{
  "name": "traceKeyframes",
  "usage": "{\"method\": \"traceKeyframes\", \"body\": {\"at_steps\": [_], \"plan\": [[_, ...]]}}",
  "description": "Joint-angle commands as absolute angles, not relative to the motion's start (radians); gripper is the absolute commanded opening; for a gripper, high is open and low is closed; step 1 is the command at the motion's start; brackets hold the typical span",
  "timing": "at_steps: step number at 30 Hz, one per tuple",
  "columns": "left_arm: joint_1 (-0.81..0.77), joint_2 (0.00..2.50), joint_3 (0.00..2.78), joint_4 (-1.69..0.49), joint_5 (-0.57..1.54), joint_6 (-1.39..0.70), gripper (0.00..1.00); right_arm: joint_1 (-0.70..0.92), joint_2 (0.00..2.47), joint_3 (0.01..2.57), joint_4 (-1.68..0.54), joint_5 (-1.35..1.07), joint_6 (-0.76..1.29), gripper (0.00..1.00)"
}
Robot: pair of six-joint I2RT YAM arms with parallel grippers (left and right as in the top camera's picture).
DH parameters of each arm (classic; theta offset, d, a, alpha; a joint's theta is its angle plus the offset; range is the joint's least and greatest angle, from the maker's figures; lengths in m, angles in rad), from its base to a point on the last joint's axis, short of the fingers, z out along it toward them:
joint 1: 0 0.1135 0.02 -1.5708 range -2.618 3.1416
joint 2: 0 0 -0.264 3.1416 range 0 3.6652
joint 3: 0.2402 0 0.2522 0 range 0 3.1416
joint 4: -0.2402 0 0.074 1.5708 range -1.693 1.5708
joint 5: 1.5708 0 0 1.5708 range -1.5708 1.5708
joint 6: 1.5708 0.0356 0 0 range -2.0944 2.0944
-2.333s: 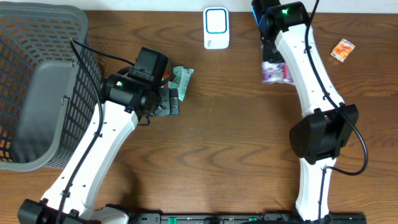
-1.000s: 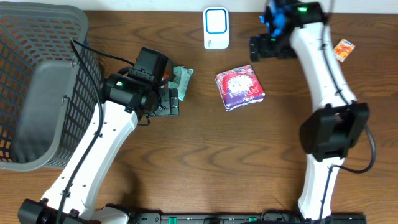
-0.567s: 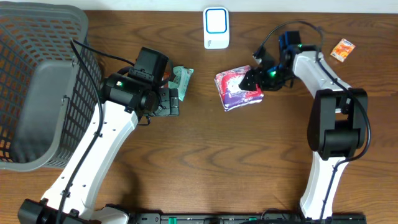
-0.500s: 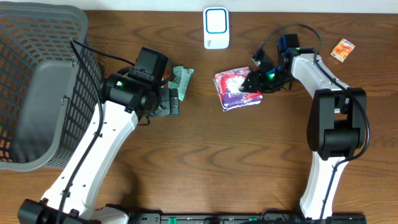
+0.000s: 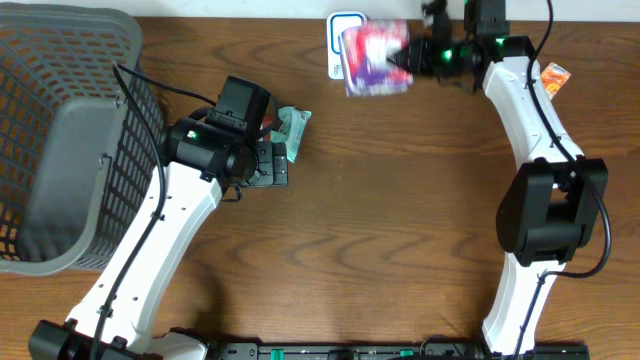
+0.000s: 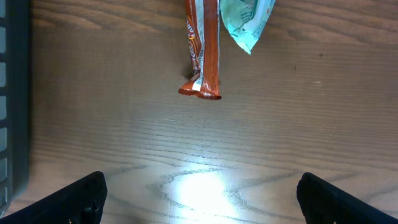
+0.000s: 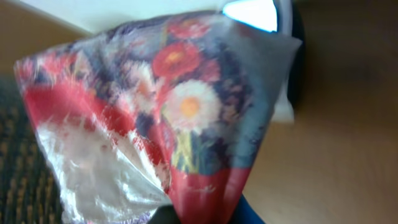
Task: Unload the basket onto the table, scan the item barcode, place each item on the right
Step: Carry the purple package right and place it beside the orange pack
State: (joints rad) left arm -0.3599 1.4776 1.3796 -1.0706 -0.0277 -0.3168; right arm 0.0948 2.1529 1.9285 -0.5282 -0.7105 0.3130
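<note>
The flowered packet (image 5: 373,60) hangs over the scanner (image 5: 334,40) at the tabletop's far edge, hiding most of it. The right gripper (image 5: 415,55) is clamped on the packet's right side, so the packet reaches leftward from the jaws. It is blurred, and no barcode can be made out. The left gripper (image 6: 199,193) is spread wide and empty near an orange wrapper (image 6: 202,50) and a teal pouch (image 6: 247,22), well apart from the scanner. Nothing stands in the way.

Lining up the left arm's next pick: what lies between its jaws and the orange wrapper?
Bare tabletop only, seen in the left wrist view: nothing between the left gripper and the orange wrapper.
</note>
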Motion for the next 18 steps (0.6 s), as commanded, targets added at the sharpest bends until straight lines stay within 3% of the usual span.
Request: {"method": "traceKeyframes", "body": {"at_steps": [1,8,18], "plan": [[-0.355,1.481,1.383,-1.073,-0.026,-0.311,0.98,0.147,2.13,1.929,-0.427,-0.535,0.556,0.01],[-0.355,1.481,1.383,-1.073,-0.026,-0.311,0.98,0.279,2.179,1.916,-0.206,-0.216,0.598,0.01],[-0.355,1.481,1.383,-1.073,-0.026,-0.311,0.98,0.208,2.157,1.916,-0.343,-0.159,0.561,0.01]]}}
